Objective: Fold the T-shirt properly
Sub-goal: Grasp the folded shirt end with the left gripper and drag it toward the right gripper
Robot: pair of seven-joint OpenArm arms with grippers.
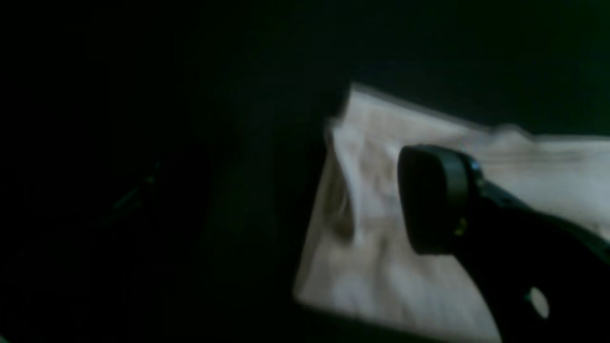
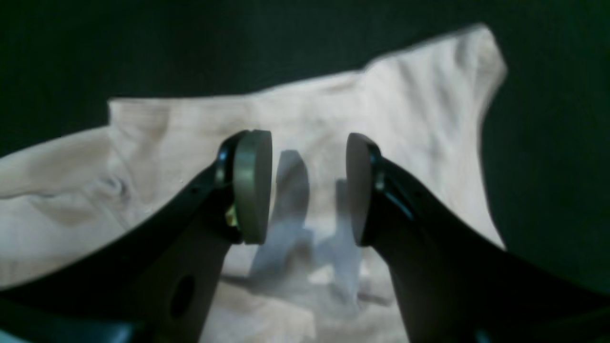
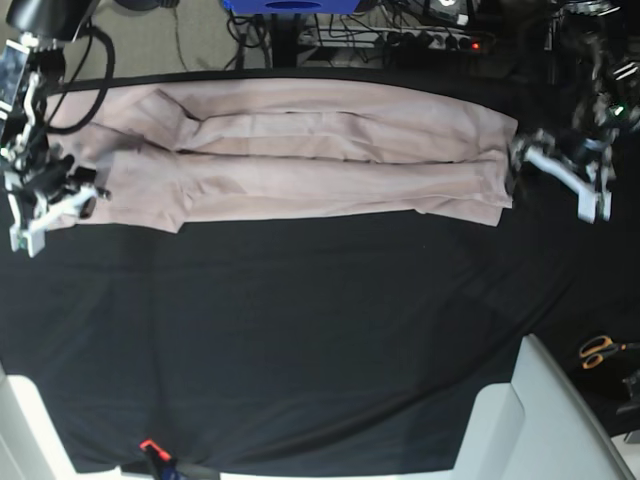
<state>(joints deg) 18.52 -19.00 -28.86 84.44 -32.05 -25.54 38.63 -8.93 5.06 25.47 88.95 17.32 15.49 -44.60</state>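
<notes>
The pale pink T-shirt [image 3: 300, 150] lies as a long folded band across the far part of the black cloth. Its end [image 1: 371, 267] fills the right of the blurred left wrist view. My left gripper [image 1: 286, 200] is at that end, on the base view's right [image 3: 535, 165]. It is open: only one finger pad [image 1: 429, 200] shows, over the cloth with nothing against it, and the other finger is lost in the dark. My right gripper [image 2: 309, 188] hangs open just above the shirt's [image 2: 419, 95] other end [image 3: 45, 205], its jaws apart and empty.
A black cloth [image 3: 300, 330] covers the table. Orange-handled scissors [image 3: 600, 350] lie at the right edge, beside a pale grey object [image 3: 540, 420] at the front right. A small red item [image 3: 148, 445] sits at the front edge. Cables and a blue object [image 3: 290, 5] stand behind the table.
</notes>
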